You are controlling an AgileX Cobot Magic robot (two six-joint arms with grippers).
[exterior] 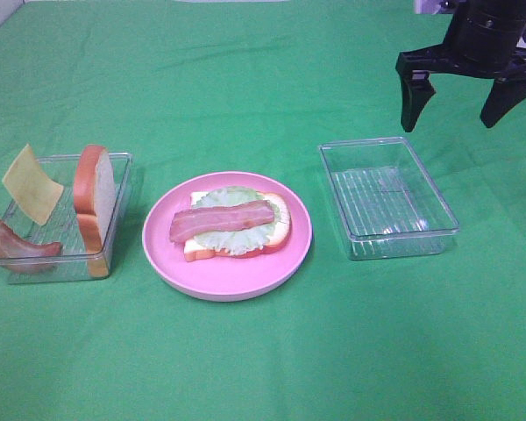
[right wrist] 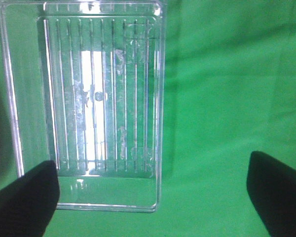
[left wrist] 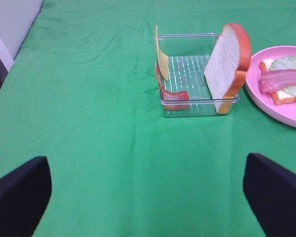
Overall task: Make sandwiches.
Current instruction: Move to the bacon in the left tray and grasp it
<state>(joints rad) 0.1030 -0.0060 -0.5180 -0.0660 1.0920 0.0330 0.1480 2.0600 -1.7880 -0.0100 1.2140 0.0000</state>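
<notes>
The green tabletop (exterior: 245, 88) carries three vessels in a row. At 3 o'clock from the middle stands an empty tray (exterior: 401, 246) of clear ribbed plastic. At 9 o'clock is a matching ingredient tray (exterior: 61, 265), and between them sits the round pink plate (exterior: 228, 281).

The right tool (exterior: 451, 114) hangs above the cloth at about 1 o'clock from the empty tray, its two dark fingers spread wide with nothing between them. The left tool (left wrist: 145, 168) shows only in its own wrist view, equally spread and empty, well short of the ingredient tray.

The half-built sandwich (exterior: 232, 224) lies on the plate: a bottom bread slice, lettuce (exterior: 217, 198) over it, and one bacon strip (exterior: 221, 221) lying across on top. No cheese or top slice is on it yet.

In the ingredient tray, an upright bread slice (exterior: 95, 197) leans at the 3 o'clock wall. A spare bacon strip (exterior: 13, 246) lies at the 8 o'clock corner. A cheese slice (exterior: 31, 184) stands tilted near 10 o'clock, one corner above the rim.

These toy pieces are probably light and not fragile. The bread looks thick and firm, so a pinch across its faces near the top crust should hold. The cheese is thin and likely slick and bendy; its raised corner is the best hold. The spare bacon would probably droop, so grip it mid-length.
</notes>
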